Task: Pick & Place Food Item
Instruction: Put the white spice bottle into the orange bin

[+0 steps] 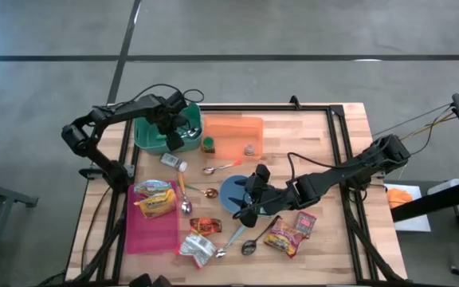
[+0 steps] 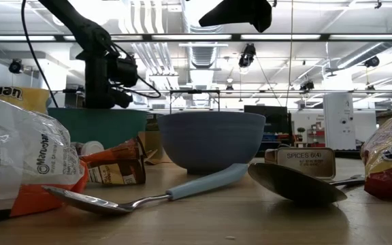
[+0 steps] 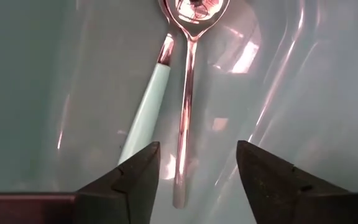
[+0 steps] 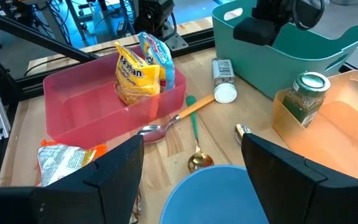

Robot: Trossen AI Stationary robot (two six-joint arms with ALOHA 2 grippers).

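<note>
My left gripper (image 1: 174, 126) hangs open, pointing down into the teal bin (image 1: 151, 135). On the bin's floor lie a silver spoon (image 3: 185, 118) and a spoon with a pale teal handle (image 3: 145, 115); my fingers stand either side of the silver spoon's handle end without touching it. My right gripper (image 1: 246, 206) is open above the blue bowl (image 4: 229, 193), holding nothing. A yellow and a light blue snack bag (image 4: 138, 68) sit in the pink bin (image 4: 79, 106). More food packets (image 1: 281, 237) lie flat on the table near the front.
An orange bin (image 1: 233, 135) with a spice jar (image 4: 303, 96) stands beside the teal bin. A white-capped jar (image 4: 222, 78), several spoons (image 1: 213, 169) and wrapped snacks (image 1: 204, 226) are scattered over the table's middle and front. The bowl (image 2: 209, 139) blocks the low view's centre.
</note>
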